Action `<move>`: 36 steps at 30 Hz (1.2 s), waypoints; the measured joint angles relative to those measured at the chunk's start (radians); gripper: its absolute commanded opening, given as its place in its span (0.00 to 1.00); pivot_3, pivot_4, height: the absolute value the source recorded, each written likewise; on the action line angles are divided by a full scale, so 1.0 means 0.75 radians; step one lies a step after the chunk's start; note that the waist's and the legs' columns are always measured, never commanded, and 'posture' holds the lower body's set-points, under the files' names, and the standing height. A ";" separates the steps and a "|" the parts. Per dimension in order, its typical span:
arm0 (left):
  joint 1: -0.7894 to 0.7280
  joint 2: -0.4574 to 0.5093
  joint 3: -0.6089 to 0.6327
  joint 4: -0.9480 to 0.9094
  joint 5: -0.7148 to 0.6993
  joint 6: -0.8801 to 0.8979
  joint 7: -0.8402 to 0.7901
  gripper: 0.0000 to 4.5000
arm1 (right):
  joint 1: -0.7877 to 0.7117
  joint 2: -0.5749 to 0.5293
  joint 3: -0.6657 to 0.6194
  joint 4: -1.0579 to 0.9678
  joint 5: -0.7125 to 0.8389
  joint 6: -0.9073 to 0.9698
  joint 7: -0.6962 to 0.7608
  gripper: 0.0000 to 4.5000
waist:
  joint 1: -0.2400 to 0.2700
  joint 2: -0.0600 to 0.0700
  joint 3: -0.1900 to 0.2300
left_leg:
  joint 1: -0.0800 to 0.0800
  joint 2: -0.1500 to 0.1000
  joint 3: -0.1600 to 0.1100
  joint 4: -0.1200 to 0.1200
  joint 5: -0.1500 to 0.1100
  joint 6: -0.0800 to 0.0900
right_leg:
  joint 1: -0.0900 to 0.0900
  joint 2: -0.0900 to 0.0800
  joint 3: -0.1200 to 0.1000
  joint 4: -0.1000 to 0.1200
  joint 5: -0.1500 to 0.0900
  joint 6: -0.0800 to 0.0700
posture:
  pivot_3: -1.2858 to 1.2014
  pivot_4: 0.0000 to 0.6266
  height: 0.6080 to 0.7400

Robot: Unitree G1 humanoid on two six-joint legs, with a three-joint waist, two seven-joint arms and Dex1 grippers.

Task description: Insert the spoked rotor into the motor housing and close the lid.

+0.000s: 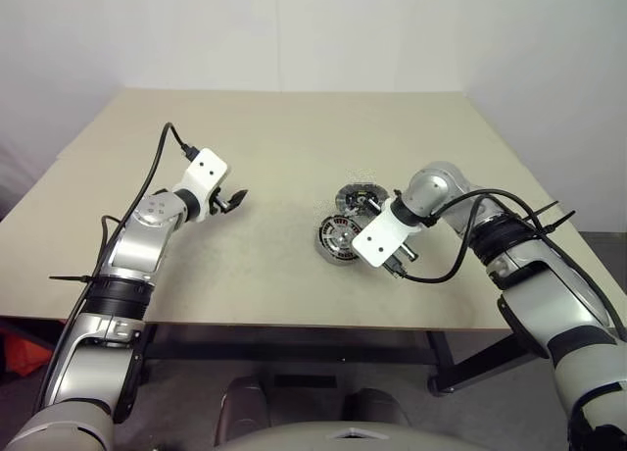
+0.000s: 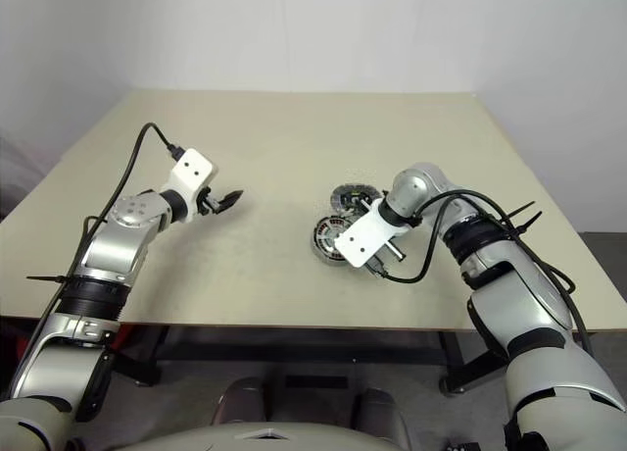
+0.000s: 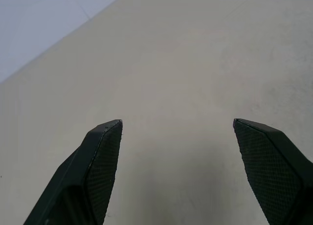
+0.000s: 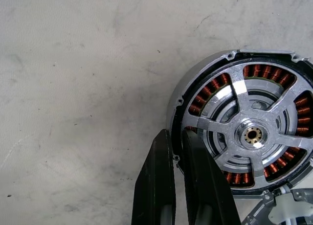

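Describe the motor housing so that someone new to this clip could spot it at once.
On the beige table, look just ahead of the right gripper, whose fingers pinch its rim. The motor housing is the nearer of two round metal parts lying together. Reddish copper windings show between silver spokes around its hub.

A beige counter (image 2: 294,137) carries two round metal parts right of its middle. The motor housing (image 2: 327,237) lies nearer, and a second round part (image 2: 354,196) sits just beyond it, touching or nearly so. The right pincer (image 2: 345,250) points steeply down at the housing's right edge. The left pincer (image 2: 233,197) hovers well to the left, its fingers apart, holding nothing.
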 measured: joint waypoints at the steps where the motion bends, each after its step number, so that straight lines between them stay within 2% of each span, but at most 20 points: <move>1: 0.000 0.000 0.000 0.002 0.000 0.000 0.000 0.85 | 0.000 0.003 0.000 0.000 -0.001 0.006 -0.003 0.00 | -0.001 0.000 0.000 | 0.000 0.000 0.000 0.000 0.000 0.000 | 0.000 0.000 0.000 0.000 0.000 0.000 | 0.52 0.00 1.00; 5: 0.000 -0.001 0.000 0.006 0.000 0.000 0.002 0.85 | 0.020 0.015 -0.018 -0.048 0.006 0.122 -0.012 0.00 | -0.013 -0.001 0.000 | 0.001 0.000 0.000 0.000 0.000 0.000 | 0.000 0.001 0.000 0.000 0.000 0.000 | 0.52 0.00 1.00; 7: 0.000 -0.003 0.000 0.006 0.000 -0.001 0.004 0.85 | 0.081 0.029 -0.065 -0.150 0.058 0.326 0.003 0.00 | -0.018 -0.001 0.001 | 0.000 0.000 -0.001 -0.001 0.000 0.000 | -0.001 0.001 0.001 0.000 0.000 0.000 | 0.52 0.00 1.00; 10: 0.004 -0.012 0.001 0.000 -0.002 -0.002 0.018 0.85 | 0.168 0.041 -0.100 -0.449 0.216 0.827 0.113 0.00 | -0.019 0.001 0.002 | -0.002 0.000 -0.001 -0.001 0.000 0.000 | -0.003 0.001 0.001 0.001 0.000 0.000 | 0.52 0.00 1.00; 15: 0.024 -0.031 0.001 -0.013 -0.004 -0.001 0.034 0.85 | 0.167 0.032 -0.145 -0.736 0.364 1.391 0.118 0.00 | 0.002 0.001 0.003 | -0.007 0.000 -0.001 -0.002 -0.001 0.001 | -0.006 0.001 0.000 -0.002 0.000 -0.002 | 0.52 0.00 1.00; 18: 0.037 -0.031 0.003 -0.025 -0.004 0.000 0.046 0.85 | 0.149 0.033 -0.149 -0.745 0.381 1.604 0.073 0.00 | 0.011 0.002 0.003 | -0.007 0.000 -0.001 -0.002 -0.001 0.001 | -0.006 0.000 0.000 -0.002 0.000 -0.002 | 0.52 0.00 1.00; 25: 0.064 -0.031 0.007 -0.056 -0.008 0.004 0.052 0.85 | 0.094 0.074 -0.149 -0.735 0.399 1.920 -0.072 0.00 | 0.010 0.002 0.003 | -0.006 0.000 -0.001 -0.003 0.000 -0.001 | -0.006 0.000 0.000 -0.001 0.000 -0.001 | 0.52 0.00 1.00; 32: 0.099 -0.030 0.013 -0.101 -0.009 0.032 0.059 0.85 | -0.026 0.226 -0.187 -0.629 0.480 2.401 -0.299 0.00 | 0.008 0.003 0.004 | -0.006 -0.001 -0.001 -0.010 0.004 -0.007 | -0.010 0.000 0.000 -0.002 0.000 -0.001 | 0.52 0.00 1.00; 36: 0.119 -0.025 0.021 -0.123 -0.010 0.051 0.065 0.85 | -0.090 0.317 -0.216 -0.519 0.516 2.506 -0.433 0.00 | 0.010 0.003 0.004 | -0.005 -0.001 -0.001 -0.015 0.006 -0.010 | -0.011 0.000 0.000 -0.002 -0.001 -0.002 | 0.52 0.00 1.00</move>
